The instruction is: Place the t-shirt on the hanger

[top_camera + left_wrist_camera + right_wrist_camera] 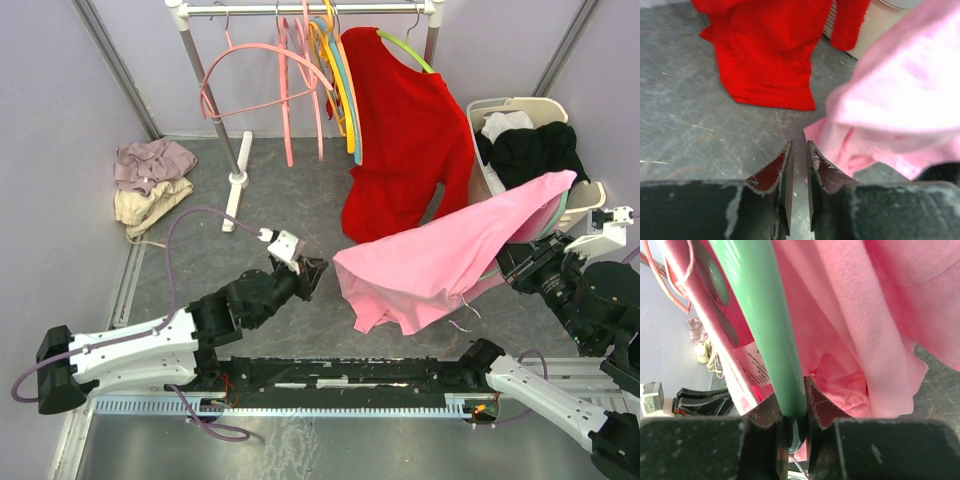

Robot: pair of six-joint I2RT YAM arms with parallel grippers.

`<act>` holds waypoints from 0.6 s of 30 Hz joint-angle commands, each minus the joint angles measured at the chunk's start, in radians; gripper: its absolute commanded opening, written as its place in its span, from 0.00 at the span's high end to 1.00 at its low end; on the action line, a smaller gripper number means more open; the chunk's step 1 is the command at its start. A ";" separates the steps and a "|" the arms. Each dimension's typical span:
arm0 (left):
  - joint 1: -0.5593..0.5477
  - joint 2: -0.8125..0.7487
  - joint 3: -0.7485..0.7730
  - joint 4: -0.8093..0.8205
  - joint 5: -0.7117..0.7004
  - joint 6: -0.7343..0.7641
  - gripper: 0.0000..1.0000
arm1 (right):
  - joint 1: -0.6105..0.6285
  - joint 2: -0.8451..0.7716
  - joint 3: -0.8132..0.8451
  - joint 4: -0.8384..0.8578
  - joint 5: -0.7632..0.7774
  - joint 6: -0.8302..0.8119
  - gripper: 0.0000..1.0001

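Closest to me, the left gripper (799, 146) has its jaws almost together, a bare slit with nothing in it, just beside the low hem of the bubblegum-pink cotton t-shirt (440, 255); a pinch there would catch only air. The right gripper (792, 390) is clamped on the thin mint-green plastic hanger (760, 315), holding it aloft with the shirt draped over it. I cannot tell whether the hanger sits through the neck or merely under the cloth. If merely under, a tilt could slide the shirt off, and the slim bar might swivel in the jaws. Beyond lies scuffed grey flooring (290, 200), then a white laundry basket (520, 103), a red long-sleeved shirt (400, 140) on the white rail (300, 10) among pink hangers (288, 120), a heap of pale clothes (150, 180), and lilac walls (60, 120).
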 commanded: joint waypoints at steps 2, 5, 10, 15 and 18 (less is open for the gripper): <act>0.002 -0.122 -0.129 0.090 0.154 0.009 0.69 | 0.020 0.006 0.030 0.111 0.039 0.030 0.99; 0.002 -0.115 -0.153 0.137 0.189 0.021 0.66 | 0.023 0.024 0.052 0.118 0.026 0.039 0.99; 0.002 -0.054 -0.171 0.253 0.223 0.031 0.60 | 0.024 0.062 0.092 0.127 -0.010 0.056 0.99; 0.002 0.009 -0.161 0.328 0.222 0.047 0.57 | 0.024 0.076 0.119 0.129 -0.036 0.072 0.99; 0.002 0.046 -0.145 0.331 0.154 0.051 0.57 | 0.025 0.086 0.140 0.122 -0.051 0.077 0.99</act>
